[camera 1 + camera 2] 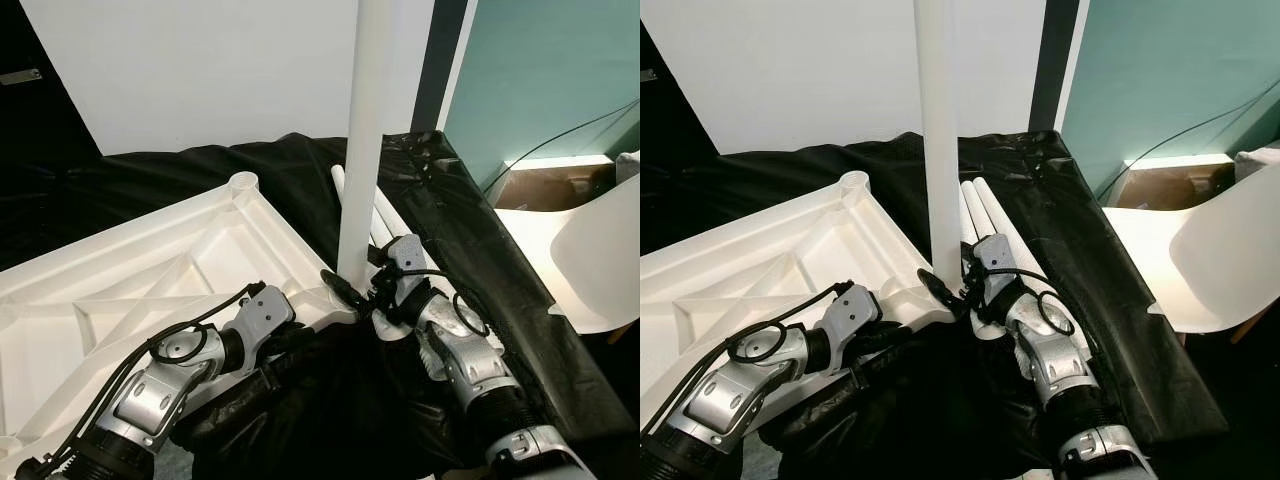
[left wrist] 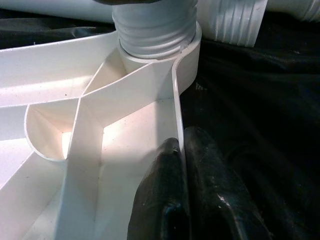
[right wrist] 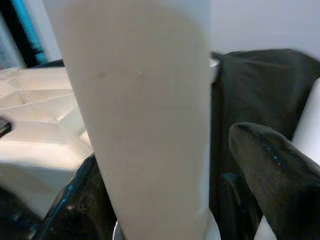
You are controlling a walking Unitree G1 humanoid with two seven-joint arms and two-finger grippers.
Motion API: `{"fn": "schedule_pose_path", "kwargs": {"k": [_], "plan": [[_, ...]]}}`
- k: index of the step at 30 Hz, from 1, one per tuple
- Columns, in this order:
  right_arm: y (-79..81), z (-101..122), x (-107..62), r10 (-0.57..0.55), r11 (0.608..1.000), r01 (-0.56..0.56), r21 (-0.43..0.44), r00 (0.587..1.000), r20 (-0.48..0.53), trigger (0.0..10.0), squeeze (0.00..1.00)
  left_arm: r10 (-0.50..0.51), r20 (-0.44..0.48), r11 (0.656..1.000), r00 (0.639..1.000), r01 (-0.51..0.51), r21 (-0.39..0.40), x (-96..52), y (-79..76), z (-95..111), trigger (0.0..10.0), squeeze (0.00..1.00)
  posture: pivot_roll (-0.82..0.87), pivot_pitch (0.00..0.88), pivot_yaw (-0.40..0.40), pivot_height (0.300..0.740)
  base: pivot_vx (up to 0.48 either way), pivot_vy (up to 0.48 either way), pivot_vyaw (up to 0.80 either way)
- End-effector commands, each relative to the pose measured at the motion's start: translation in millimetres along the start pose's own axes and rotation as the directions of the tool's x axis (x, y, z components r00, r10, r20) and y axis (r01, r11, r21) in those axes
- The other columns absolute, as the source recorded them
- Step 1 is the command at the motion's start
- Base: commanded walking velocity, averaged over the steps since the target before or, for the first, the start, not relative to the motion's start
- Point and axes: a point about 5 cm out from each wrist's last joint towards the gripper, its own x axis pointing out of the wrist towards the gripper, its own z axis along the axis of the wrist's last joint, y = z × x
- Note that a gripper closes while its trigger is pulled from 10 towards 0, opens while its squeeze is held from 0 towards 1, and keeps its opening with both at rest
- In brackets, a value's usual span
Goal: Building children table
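Both silver arms fill the near foreground, reaching forward over black sheeting (image 1: 470, 250) that covers the work surface.

Left gripper (image 2: 181, 195): fingers pinched tight on the thin side wall of the white tabletop (image 1: 130, 290), one finger inside the rim, one outside, just near of the corner socket. Tabletop lies upside down on the left, ribbed underside up, tilted slightly. Another round corner socket (image 1: 243, 183) sits at its far corner, nothing in it.

Right gripper (image 1: 360, 290): fingers on either side of the upright white leg (image 1: 362, 140), low on the leg, right by the tabletop's near-right corner. Right wrist view has the leg between the two black fingers (image 3: 272, 175); looks like a grip, contact on both sides not fully clear.

Leg stands vertical, top end out of frame. Left wrist view: its threaded end (image 2: 152, 30) sits in the corner socket, several threads exposed above the socket rim.

Spare white legs (image 1: 985, 215) lie on the sheeting just behind the right gripper, side by side, running far-left to near-right. Two threaded ends show beside the socket in the left wrist view.

Right side: white chair (image 1: 590, 250), cardboard box (image 1: 545, 185) behind it, teal wall (image 1: 540, 70). White wall panel (image 1: 200, 60) at the far side.
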Motion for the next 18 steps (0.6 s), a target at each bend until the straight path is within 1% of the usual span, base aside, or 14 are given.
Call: {"fn": "schedule_pose_path", "kwargs": {"k": [1,2,3,4,5,6,7,10,11,12,14,18], "plan": [[-6.6,-2,-4.9,-0.015,1.000,0.015,0.023,1.000,-0.013,10.0,0.00,-0.139,-0.056,0.989,0.989,0.136,-0.057,5.2,-15.9,-16,10.0,0.00,0.06,0.000,0.012,0.740,0.000,0.000,0.00],[-6.5,-3,-6.7,0.034,0.999,-0.033,0.029,0.999,-0.030,10.0,0.00,-0.140,-0.057,0.989,0.989,0.137,-0.057,5.3,-15.8,-16,10.0,0.00,0.06,0.000,0.013,0.740,0.000,0.000,0.00],[-3.1,-6,-11.4,0.143,0.990,-0.142,0.020,0.987,-0.072,10.0,0.00,-0.142,-0.059,0.989,0.988,0.138,-0.055,5.5,-15.4,-16,10.0,0.00,0.05,0.000,0.015,0.740,0.000,0.000,0.00],[-3.1,-6,-11.4,0.143,0.990,-0.142,0.020,0.987,-0.072,10.0,0.00,-0.142,-0.059,0.989,0.988,0.138,-0.055,5.5,-15.4,-16,10.0,0.00,0.05,0.000,0.015,0.740,0.000,0.000,0.00],[-0.6,-9,-15.0,0.215,0.977,-0.214,0.017,0.971,-0.102,10.0,0.00,-0.143,-0.060,0.989,0.988,0.140,-0.053,5.7,-15.2,-16,10.0,0.00,0.05,0.000,0.015,0.740,0.000,0.000,0.00],[-0.6,-9,-15.0,0.215,0.977,-0.214,0.017,0.971,-0.102,10.0,0.00,-0.143,-0.060,0.989,0.988,0.140,-0.053,5.7,-15.2,-16,10.0,0.00,0.05,0.000,0.015,0.740,0.000,0.000,0.00],[-2.9,-10,-16.4,0.255,0.967,-0.256,0.007,0.958,-0.127,10.0,0.00,-0.144,-0.060,0.989,0.988,0.141,-0.051,6.2,-14.8,-16,10.0,0.00,0.05,0.000,0.014,0.740,0.000,0.000,0.00],[-6.0,-10,-16.5,0.271,0.962,-0.274,0.001,0.952,-0.141,10.0,0.00,-0.144,-0.059,0.989,0.988,0.141,-0.049,6.5,-14.4,-16,10.0,0.00,0.05,0.000,0.013,0.740,0.000,0.000,0.00],[-11.1,-9,-13.7,0.259,0.965,-0.263,-0.009,0.955,-0.145,10.0,0.00,-0.145,-0.058,0.989,0.988,0.142,-0.048,6.9,-14.4,-15,10.0,0.00,0.05,0.000,0.014,0.740,0.000,0.000,0.00],[-11.1,-9,-13.7,0.259,0.965,-0.263,-0.009,0.955,-0.145,10.0,0.00,-0.145,-0.058,0.989,0.988,0.142,-0.048,6.9,-14.4,-15,10.0,0.00,0.05,0.000,0.014,0.740,0.000,0.000,0.00],[-17.2,-4,-6.7,0.250,0.966,-0.256,-0.028,0.958,-0.140,10.0,0.00,-0.145,-0.058,0.989,0.988,0.142,-0.048,6.9,-15.3,-16,10.0,0.00,0.06,0.000,0.013,0.740,0.000,0.000,0.00],[-18.6,-2,-3.5,0.257,0.964,-0.264,-0.039,0.956,-0.140,10.0,0.00,-0.144,-0.059,0.989,0.988,0.142,-0.049,6.4,-15.7,-16,10.0,0.00,0.06,0.000,0.012,0.740,0.000,0.000,0.00]]}}
